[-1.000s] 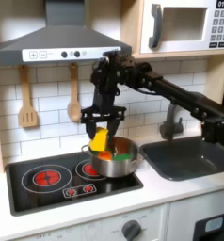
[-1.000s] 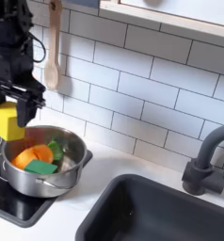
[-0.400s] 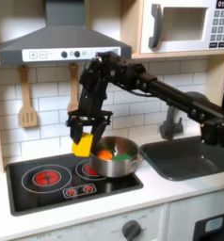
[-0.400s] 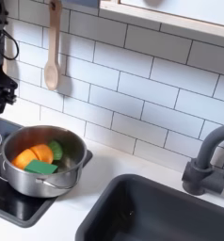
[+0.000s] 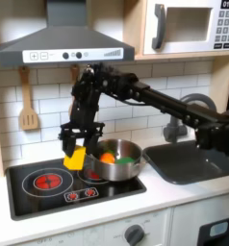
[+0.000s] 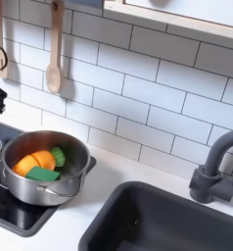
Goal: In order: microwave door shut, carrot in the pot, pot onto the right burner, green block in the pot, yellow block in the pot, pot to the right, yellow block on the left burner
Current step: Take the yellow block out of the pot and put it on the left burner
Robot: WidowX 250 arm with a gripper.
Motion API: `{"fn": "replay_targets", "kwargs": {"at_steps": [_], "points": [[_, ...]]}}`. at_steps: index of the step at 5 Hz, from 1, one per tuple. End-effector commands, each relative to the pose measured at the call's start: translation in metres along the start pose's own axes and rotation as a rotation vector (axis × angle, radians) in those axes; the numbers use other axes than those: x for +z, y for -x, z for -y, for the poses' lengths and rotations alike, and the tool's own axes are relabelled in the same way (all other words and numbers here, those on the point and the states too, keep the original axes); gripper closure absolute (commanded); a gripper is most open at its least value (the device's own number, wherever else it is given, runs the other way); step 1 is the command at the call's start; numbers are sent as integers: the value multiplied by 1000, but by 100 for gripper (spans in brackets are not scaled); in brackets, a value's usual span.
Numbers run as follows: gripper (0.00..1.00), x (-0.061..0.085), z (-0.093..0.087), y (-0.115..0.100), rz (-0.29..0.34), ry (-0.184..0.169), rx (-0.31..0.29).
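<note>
We judged the final step in hand: the gripper [image 5: 75, 154], jaws clenched on the yellow block [image 5: 76, 157], hung above the cooktop between the pot [image 5: 117, 165] and the left burner [image 5: 45, 180], and next needed lowering onto that burner before release.

You're looking at a toy play kitchen: white tiled wall [image 6: 158, 88], black cooktop [image 5: 49, 187], range hood [image 5: 63, 43], microwave [image 5: 189, 27], sink [image 6: 158, 221].

Colours I'm seeing: bright yellow block [image 5: 76, 157], shiny silver pot [image 6: 45, 179] with the orange carrot [image 6: 34, 161] and dark green block [image 6: 43, 175] inside, red coil rings on the left burner [image 5: 47, 180], glossy black cooktop [image 5: 30, 198], white tiles [image 6: 158, 88].
</note>
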State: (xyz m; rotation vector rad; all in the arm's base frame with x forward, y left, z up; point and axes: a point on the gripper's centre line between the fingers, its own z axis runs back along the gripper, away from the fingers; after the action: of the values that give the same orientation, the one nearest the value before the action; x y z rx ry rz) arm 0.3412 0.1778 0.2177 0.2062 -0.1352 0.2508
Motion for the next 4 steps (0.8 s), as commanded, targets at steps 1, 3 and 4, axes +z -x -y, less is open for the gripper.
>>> {"fn": "replay_targets", "kwargs": {"at_steps": [1, 3, 4], "points": [[100, -27, 11, -6, -61, 43, 13], [0, -32, 13, -8, -51, 96, 45], [0, -31, 18, -7, -52, 105, 31]]}}
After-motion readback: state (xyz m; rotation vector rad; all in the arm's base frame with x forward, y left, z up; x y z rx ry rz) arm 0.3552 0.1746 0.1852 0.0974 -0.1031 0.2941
